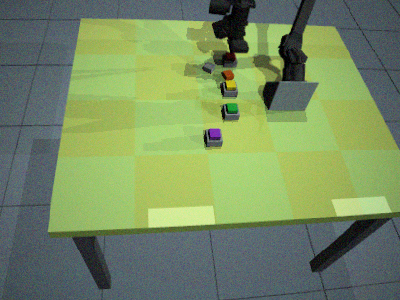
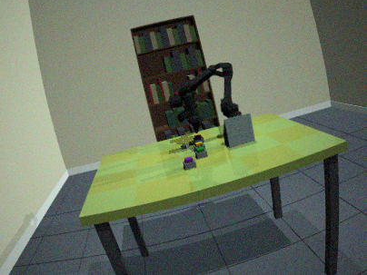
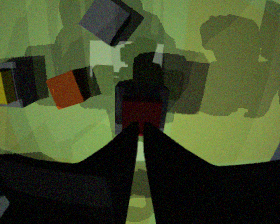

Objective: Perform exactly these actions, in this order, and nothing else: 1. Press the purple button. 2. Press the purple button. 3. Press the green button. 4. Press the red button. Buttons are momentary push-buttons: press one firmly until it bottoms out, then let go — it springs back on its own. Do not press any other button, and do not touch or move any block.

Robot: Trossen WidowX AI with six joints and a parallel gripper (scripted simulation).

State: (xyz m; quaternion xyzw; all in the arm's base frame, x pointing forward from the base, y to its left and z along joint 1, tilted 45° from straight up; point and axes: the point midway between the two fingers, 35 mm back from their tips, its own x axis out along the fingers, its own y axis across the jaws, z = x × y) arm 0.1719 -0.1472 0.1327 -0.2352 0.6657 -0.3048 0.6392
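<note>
Buttons on grey bases stand in a row on the table (image 1: 99,177). From front to back: the purple button (image 1: 214,134) (image 2: 189,161), the green button (image 1: 231,108) (image 2: 200,150), a yellow button (image 1: 230,85), then the red button (image 1: 229,57) (image 3: 141,110) (image 2: 197,138) at the far end. My gripper (image 1: 238,49) (image 3: 140,127) is shut and empty. Its tips hang right over the red button, which looks dark in shadow. I cannot tell whether they touch it.
An orange block (image 1: 227,74) (image 3: 64,88) lies between the red and yellow buttons. A grey block (image 1: 208,67) (image 3: 105,17) lies left of the red button. A grey upright panel (image 1: 289,96) (image 2: 239,130) stands at the arm's base on the right.
</note>
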